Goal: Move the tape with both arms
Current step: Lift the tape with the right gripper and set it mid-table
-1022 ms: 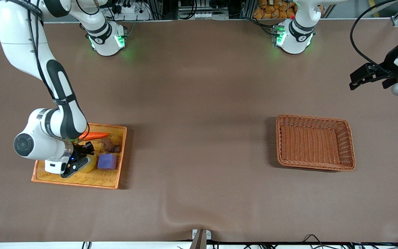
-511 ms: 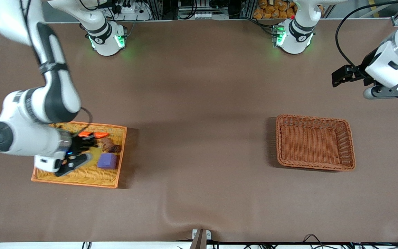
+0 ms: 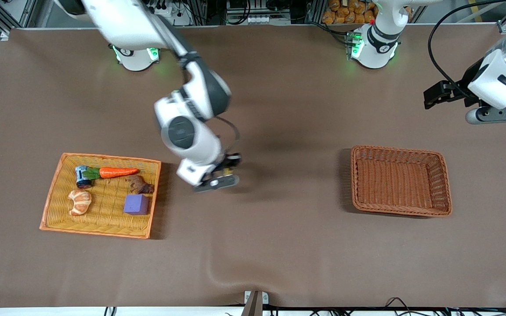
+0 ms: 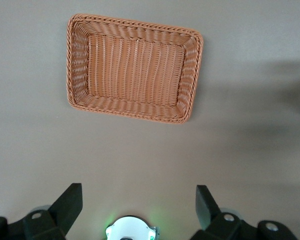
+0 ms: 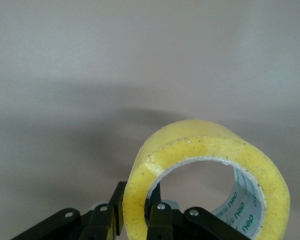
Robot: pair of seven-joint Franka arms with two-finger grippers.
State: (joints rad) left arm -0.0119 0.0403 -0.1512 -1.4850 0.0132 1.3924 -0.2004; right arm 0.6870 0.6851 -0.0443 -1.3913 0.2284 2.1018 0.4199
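My right gripper (image 3: 218, 177) hangs over the bare table between the two baskets. It is shut on the tape (image 5: 210, 165), a yellow translucent roll with a grey inner core. One finger is inside the ring and the other outside, pinching its wall. In the front view only a yellowish sliver of the tape (image 3: 225, 179) shows at the fingers. My left gripper (image 3: 431, 97) is open and empty, up in the air at the left arm's end of the table. In the left wrist view the left gripper (image 4: 137, 206) looks down on the empty brown wicker basket (image 4: 130, 107).
The brown wicker basket (image 3: 400, 211) lies toward the left arm's end. An orange tray (image 3: 95, 230) toward the right arm's end holds a carrot (image 3: 117, 172), a croissant (image 3: 80, 202), a purple cube (image 3: 136, 204), a brown piece and a small can.
My right gripper has lifted the tape out of the orange tray and swung it to over the table's middle. My left gripper shifted slightly at its end.
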